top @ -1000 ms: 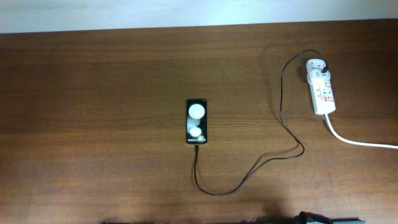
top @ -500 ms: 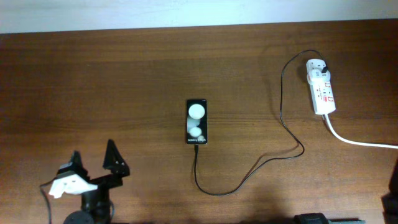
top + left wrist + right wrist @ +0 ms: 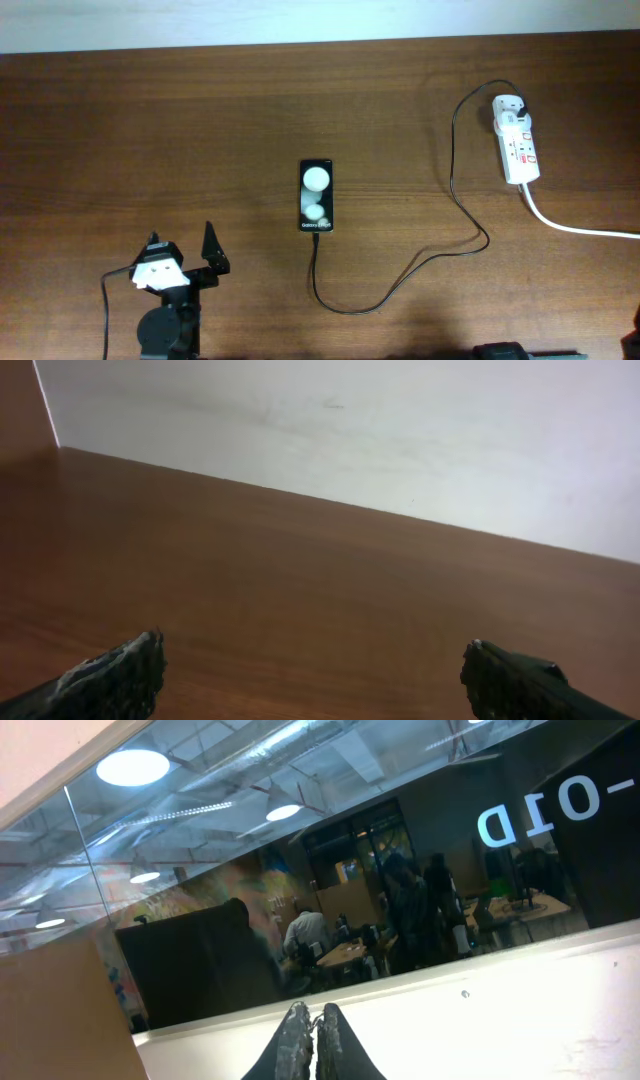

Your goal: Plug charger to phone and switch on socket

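Overhead showed the left end effector (image 3: 182, 245) spread (right wrist view: right end effector (image 3: 315, 1038) pressed together); charger (image 3: 452, 160) apparently met phone (image 3: 316, 195), so the socket (image 3: 520, 150) switch seemed next.

You're in an office: behind the glass partition (image 3: 200, 870), people (image 3: 305, 933) sit at desks (image 3: 345, 954) under ceiling lights (image 3: 132, 767).

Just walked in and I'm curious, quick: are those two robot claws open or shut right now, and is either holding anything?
Left gripper: open, holding nothing.
Right gripper: closed, holding nothing.
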`<state>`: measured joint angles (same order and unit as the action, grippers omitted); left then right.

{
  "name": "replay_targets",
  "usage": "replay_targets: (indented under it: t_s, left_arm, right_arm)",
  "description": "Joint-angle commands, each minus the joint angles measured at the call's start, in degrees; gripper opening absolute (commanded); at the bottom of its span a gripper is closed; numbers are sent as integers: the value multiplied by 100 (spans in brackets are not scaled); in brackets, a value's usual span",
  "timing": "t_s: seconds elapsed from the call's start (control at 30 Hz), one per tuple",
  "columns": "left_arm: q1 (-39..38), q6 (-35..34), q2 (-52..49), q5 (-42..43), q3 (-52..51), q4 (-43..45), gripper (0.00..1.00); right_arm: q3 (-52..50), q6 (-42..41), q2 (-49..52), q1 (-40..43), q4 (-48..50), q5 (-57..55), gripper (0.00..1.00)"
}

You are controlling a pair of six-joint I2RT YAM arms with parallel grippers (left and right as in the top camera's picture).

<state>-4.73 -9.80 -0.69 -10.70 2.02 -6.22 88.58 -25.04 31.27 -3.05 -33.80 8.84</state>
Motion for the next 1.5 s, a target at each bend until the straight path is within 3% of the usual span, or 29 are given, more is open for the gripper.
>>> replay_targets:
  t_s: [0.0, 0.33, 0.67, 1.33, 1.47]
  left_arm:
    - [17, 243, 2, 85, -42, 15, 99]
    - [195, 240, 42, 83, -48, 24, 99]
    - [330, 243, 42, 83, -160, 267, 99]
    - [527, 243, 39, 83, -153, 254, 99]
    - [527, 243, 39, 83, -153, 254, 99]
  right_arm:
    - [-42, 61, -31, -48, 22, -31, 8]
    - [-105, 63, -461, -48, 24, -52, 8]
    - [-898, 63, -1126, -48, 625, -50, 7]
    - [-962, 61, -1958, -48, 667, -52, 8]
    - [-1646, 63, -2732, -42, 1244, -52, 10]
